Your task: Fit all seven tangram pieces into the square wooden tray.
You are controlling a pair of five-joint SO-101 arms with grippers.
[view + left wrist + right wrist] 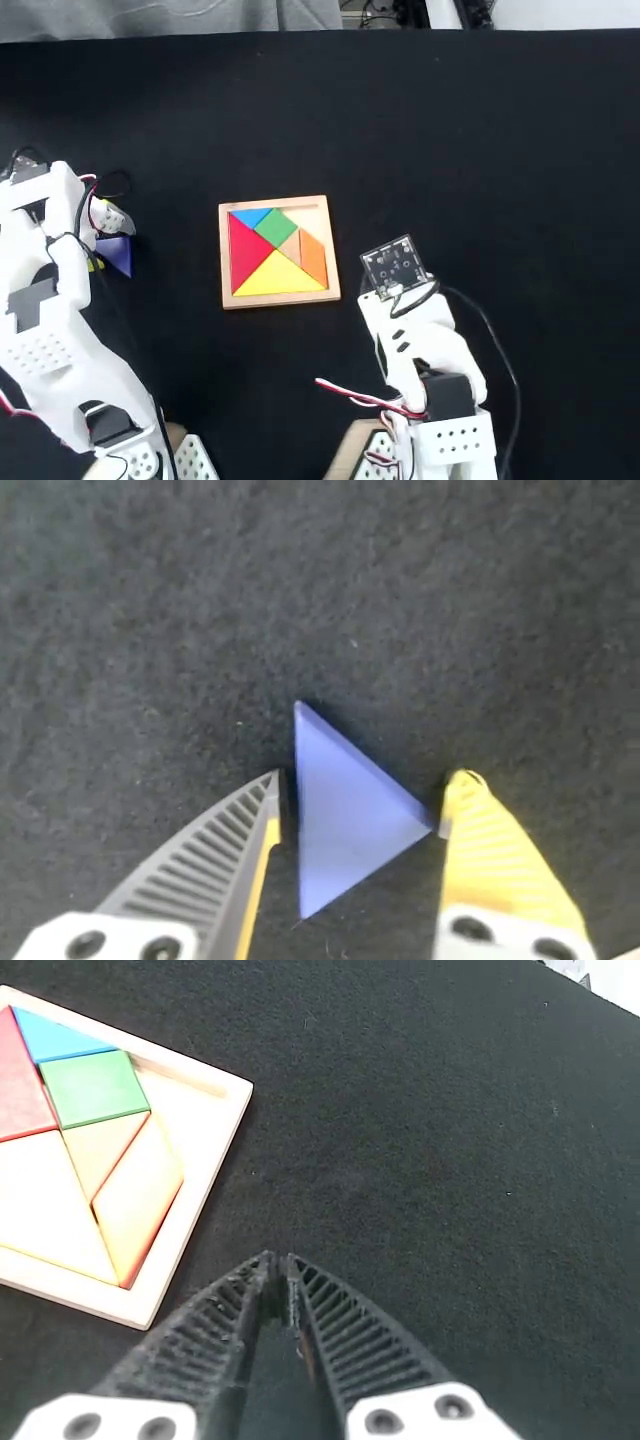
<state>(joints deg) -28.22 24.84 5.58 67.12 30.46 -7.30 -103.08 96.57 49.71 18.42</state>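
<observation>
Left pincer [365, 790] is spread wide, one grey finger [240, 830] and one yellow finger [480, 825] down on either side of the violet-blue triangle [345, 820]. The piece lies flat on the black tabletop [450, 150], with the yellow tip right at one of its corners and the grey tip just beside its long edge. Over on the other side, the right pincer [277, 1275] is clenched tight on nothing, hanging above the cloth near a corner of the square wooden tray [280, 299] but apart from it. A small black board [397, 262] sits on that wrist, its markings too small to read. The tray lies mid-tabletop between the two arms, well apart from the loose triangle. In it sit six pieces: the big red triangle [243, 255], the big yellow triangle [275, 275], a light blue triangle [250, 216], the green square [277, 228], a tan triangle [291, 245] and the orange parallelogram [314, 257]. Bare wood shows in the corner beside the green square.
</observation>
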